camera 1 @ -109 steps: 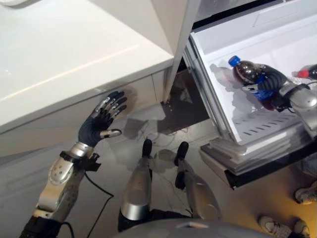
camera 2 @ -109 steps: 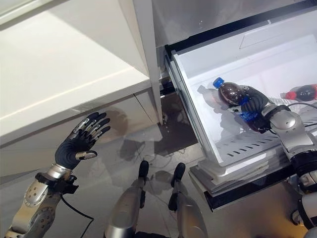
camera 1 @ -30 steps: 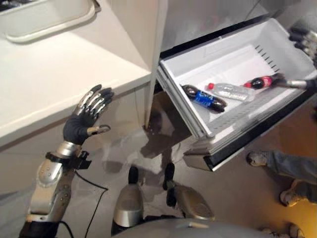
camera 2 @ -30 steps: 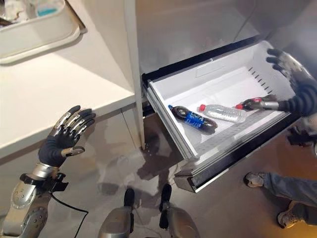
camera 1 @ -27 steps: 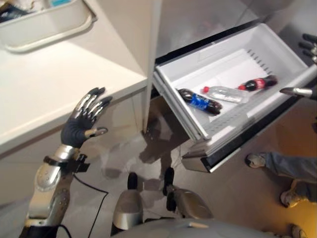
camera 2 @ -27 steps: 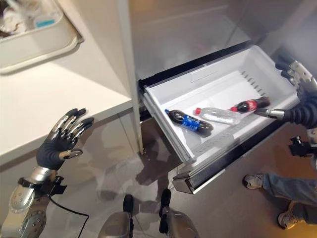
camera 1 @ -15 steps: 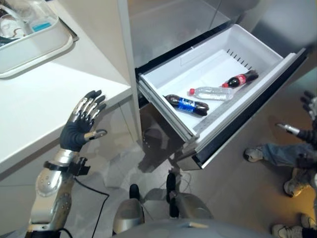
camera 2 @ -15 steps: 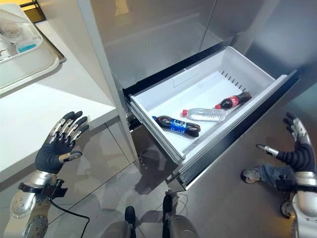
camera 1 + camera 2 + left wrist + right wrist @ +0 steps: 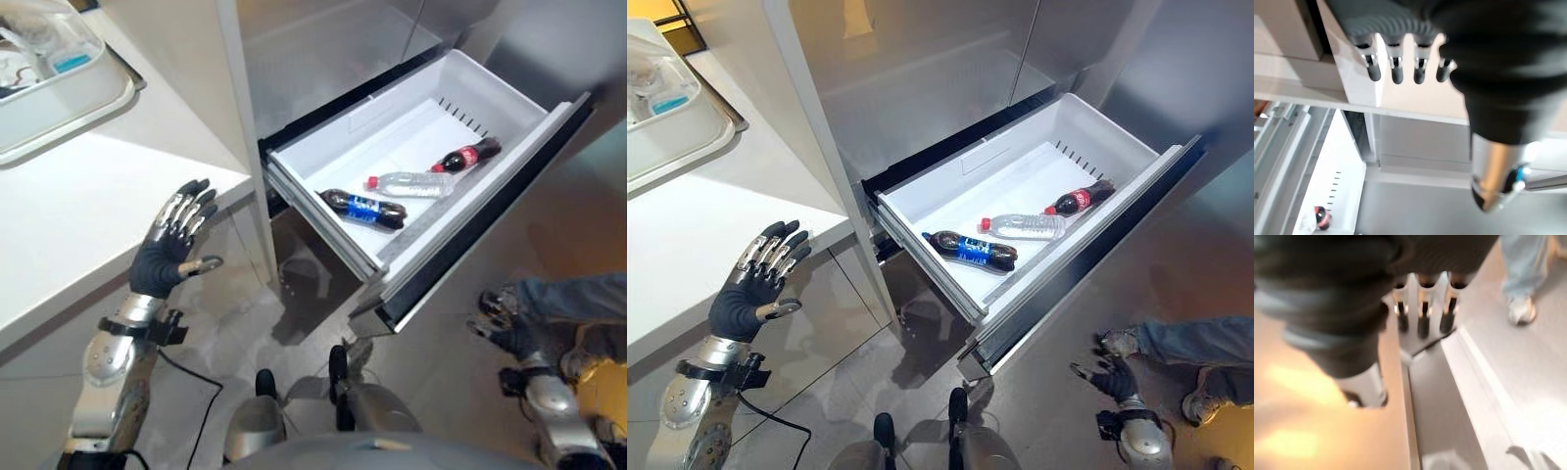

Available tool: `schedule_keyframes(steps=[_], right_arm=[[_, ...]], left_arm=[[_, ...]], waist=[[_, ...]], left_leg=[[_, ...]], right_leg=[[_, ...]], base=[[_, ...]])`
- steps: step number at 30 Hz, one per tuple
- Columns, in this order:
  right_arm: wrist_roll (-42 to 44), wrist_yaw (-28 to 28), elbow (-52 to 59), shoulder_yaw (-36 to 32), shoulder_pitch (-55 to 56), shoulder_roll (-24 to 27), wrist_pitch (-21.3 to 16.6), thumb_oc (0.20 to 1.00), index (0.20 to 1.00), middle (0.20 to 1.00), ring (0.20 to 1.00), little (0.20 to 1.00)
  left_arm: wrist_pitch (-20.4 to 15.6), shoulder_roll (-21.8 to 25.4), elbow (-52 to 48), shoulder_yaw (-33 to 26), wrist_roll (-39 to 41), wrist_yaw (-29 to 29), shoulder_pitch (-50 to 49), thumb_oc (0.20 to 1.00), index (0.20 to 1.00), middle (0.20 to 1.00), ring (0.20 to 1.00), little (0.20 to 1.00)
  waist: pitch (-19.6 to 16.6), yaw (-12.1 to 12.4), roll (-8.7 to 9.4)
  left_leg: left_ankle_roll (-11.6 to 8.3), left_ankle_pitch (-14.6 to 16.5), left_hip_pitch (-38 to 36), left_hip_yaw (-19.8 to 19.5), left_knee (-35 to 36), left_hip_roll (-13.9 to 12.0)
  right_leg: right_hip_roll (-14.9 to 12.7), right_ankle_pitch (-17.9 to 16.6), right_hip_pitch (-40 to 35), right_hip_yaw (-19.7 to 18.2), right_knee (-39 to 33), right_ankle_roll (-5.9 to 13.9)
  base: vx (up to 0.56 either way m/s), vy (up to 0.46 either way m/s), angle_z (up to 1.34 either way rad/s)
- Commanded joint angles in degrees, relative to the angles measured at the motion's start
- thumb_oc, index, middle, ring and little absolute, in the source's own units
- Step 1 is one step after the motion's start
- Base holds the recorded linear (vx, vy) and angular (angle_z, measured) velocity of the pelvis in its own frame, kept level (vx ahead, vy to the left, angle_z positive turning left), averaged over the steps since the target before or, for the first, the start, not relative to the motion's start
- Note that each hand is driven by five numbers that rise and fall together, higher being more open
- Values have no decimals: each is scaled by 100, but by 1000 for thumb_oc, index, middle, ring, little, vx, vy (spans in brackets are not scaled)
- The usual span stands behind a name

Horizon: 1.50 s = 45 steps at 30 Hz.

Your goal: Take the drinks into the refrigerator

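left hand (image 9: 168, 249) raised by counter (image 9: 88, 186), fingers spread, empty | right hand (image 9: 1110, 377) low beside drawer (image 9: 1058, 147), fingers straight, empty | three bottles (image 9: 970, 249) in drawer

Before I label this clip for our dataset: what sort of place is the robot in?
Most likely a kitchen, perhaps a test one. A steel refrigerator's white freezer drawer is pulled out with three drink bottles lying in it, beside a white counter carrying a tray. A person's leg stands nearby.
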<state>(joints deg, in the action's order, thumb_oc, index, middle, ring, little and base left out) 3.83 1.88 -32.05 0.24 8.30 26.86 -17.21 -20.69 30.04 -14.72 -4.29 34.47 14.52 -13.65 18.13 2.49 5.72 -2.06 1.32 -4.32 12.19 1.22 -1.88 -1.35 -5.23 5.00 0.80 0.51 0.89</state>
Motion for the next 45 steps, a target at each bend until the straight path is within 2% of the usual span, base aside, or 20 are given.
schedule_keyframes(steps=[1, 7, 20, 26, 34, 38, 45], right_arm=[[-265, 52, -206, 382, -799, 318, -119, 200, 200, 200, 200, 200], [-621, 137, -397, 845, -1208, 537, -40, 200, 200, 200, 200, 200], [-822, 340, 62, 859, -1586, 1130, -96, 200, 200, 200, 200, 200], [-885, 316, 90, 1183, -2218, 1315, -67, 200, 200, 200, 200, 200], [-859, 97, -133, 1909, -3261, 1275, 35, 200, 200, 200, 200, 200], [-540, 172, -347, 2127, -4067, 934, 90, 200, 200, 200, 200, 200], [-461, 182, -409, 2478, -4663, 480, 190, 200, 200, 200, 200, 200]], left_arm=[[-425, 167, -126, 83, -72, -56, 227, 1000, 1000, 1000, 1000, 1000], [-426, 293, -152, 199, -64, -58, 299, 1000, 1000, 1000, 1000, 1000], [-422, 458, -227, 321, -52, -90, 172, 1000, 1000, 1000, 1000, 1000], [-412, 511, -257, 421, 47, -56, 178, 1000, 1000, 1000, 1000, 1000], [-341, 572, -305, 548, 227, 34, 287, 1000, 1000, 1000, 1000, 1000], [-334, 551, -308, 635, 348, 4, 328, 1000, 1000, 1000, 1000, 1000], [-287, 468, -303, 652, 355, -89, 374, 1000, 1000, 1000, 1000, 1000]], waist=[[40, 172, -28], [51, 294, -107], [59, 498, -147], [67, 660, -156], [97, 869, -212], [118, 1047, -255], [169, 1197, -260]], left_leg=[[158, 448, 84, -382, -273, 148], [145, 424, 102, -481, -294, 158], [128, 354, 120, -659, -247, 152], [133, 325, 117, -703, -225, 150], [126, 287, 120, -758, -216, 146], [120, 263, 159, -794, -233, 154], [137, 272, 224, -825, -311, 161]], right_leg=[[-370, 353, 83, 157, 665, 623], [-395, 381, 34, 256, 675, 601], [-449, 386, -51, 433, 619, 585], [-445, 385, -64, 462, 614, 569], [-456, 380, -100, 513, 586, 554], [-461, 340, -123, 554, 524, 539], [-461, 323, -117, 563, 526, 522]], base=[[13, -25, 9], [11, -23, 14], [13, -16, 10], [1, -2, 1], [1, -3, 1], [-5, -15, 7], [-8, -3, 6]])
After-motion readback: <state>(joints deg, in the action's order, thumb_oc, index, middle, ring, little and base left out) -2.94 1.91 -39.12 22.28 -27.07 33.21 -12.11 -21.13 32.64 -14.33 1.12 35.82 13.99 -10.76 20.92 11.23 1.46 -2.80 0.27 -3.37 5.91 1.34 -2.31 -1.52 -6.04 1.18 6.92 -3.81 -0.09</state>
